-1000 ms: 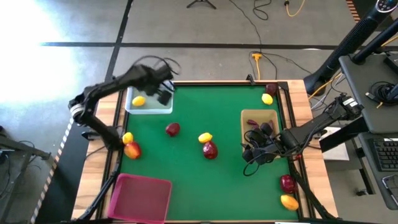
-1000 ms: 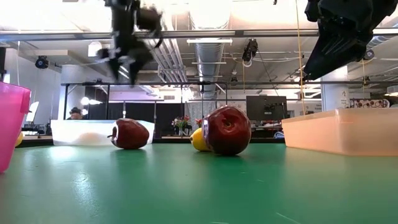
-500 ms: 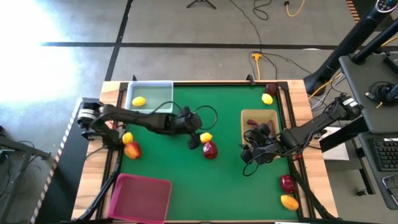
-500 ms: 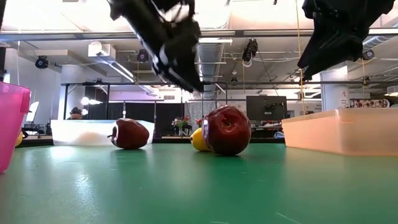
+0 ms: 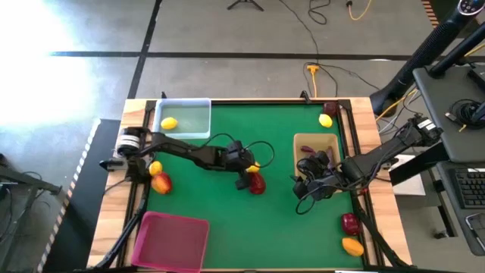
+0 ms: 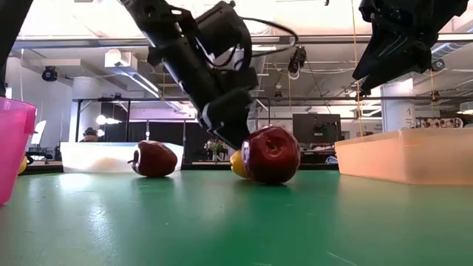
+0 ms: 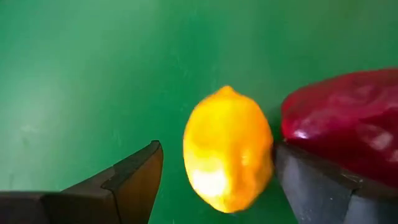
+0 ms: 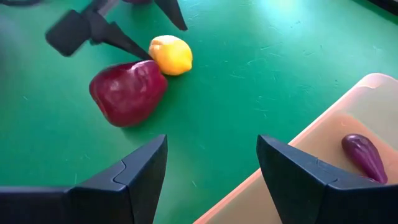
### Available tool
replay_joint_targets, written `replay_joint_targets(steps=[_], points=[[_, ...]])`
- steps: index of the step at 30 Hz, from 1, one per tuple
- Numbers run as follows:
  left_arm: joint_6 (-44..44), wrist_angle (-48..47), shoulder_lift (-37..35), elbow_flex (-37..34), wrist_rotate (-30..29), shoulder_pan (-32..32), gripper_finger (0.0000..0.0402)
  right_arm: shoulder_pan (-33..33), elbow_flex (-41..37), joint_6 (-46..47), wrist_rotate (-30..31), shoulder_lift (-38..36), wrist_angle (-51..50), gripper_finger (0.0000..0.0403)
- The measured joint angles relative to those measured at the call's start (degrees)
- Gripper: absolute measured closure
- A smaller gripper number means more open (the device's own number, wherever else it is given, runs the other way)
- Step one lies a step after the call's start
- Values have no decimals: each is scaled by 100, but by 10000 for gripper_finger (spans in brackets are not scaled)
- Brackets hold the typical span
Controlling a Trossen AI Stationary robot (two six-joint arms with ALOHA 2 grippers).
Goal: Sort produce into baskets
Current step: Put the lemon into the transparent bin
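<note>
- Since the earlier pictures the left arm has swung away from the clear bin (image 5: 182, 120) at the far left corner and reached across to the middle of the worktop (image 5: 227, 205), coming down low over a lemon (image 7: 227, 149).
- The left tool (image 5: 246, 168) stands wide, one finger on each side of that lemon without gripping it. A dark red fruit (image 5: 256, 183) lies touching the lemon, pressed up against the tool's outer finger.
- The right arm waits beside the tan tray (image 5: 333, 142). Its right tool (image 5: 312, 186) hangs empty with its fingers well parted; purple pieces (image 8: 364, 155) lie in the tray just beside it.
- The magenta bin (image 5: 170, 241) sits well in front of the left tool, at the near left corner, with nothing visible in it.
- The clear bin already holds one lemon.
- The step in hand looks like picking this second lemon. The next move likely calls for closing on it without nudging the red fruit, then lifting and carrying it back to the clear bin.
</note>
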Motion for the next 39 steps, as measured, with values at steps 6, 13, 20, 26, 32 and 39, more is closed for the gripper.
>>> replay_joint_targets(steps=[6, 13, 20, 26, 32, 39], points=[[67, 232, 365, -2, 185, 5, 117, 0, 0, 0, -2, 0, 0, 163], [255, 898, 765, 7, 201, -11, 128, 0, 0, -3, 5, 0, -2, 163], [263, 1126, 799, 4, 206, -36, 195, 0, 0, -109, 9, 0, 0, 163], [313, 640, 428, -22, 155, -31, 225, 0, 0, -105, 7, 0, 0, 163], [380, -346, -722, -17, -812, 137, 212, 0, -2, -47, 4, 0, 9, 163], [-676, -1484, -1924, -513, -2123, 1030, 216, 0, -2, -47, 4, 0, 44, 163]])
